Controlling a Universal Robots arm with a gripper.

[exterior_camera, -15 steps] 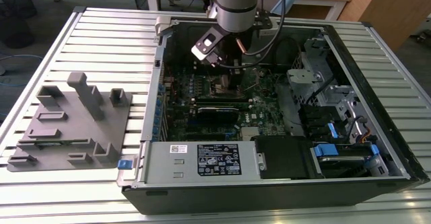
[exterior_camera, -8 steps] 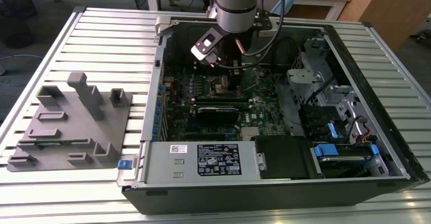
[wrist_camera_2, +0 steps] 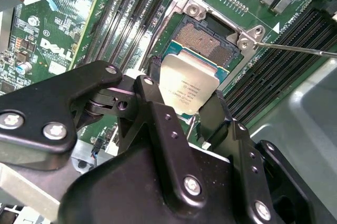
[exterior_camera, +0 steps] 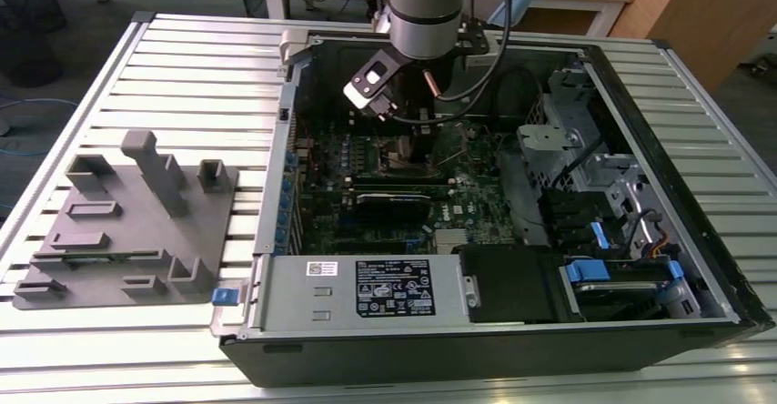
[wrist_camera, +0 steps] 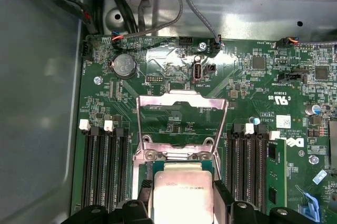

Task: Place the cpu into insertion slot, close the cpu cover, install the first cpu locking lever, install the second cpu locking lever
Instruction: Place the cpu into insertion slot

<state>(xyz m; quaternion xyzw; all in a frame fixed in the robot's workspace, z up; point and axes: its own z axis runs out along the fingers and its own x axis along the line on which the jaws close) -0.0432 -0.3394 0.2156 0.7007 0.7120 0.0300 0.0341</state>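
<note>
The claw grips the cpu over the insertion slot.
It hides two of the chip's edges; the cpu cover stands open.

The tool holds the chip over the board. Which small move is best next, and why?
Probably lower it slowly: the black tool grips the flat silver-grey square chip over the open dark square socket, and the silvery metal cover frame stands open.

Grey moulded jig lying on slatted tabletop, exterior view's left; open computer case beside it; power supply lower centre.
</note>
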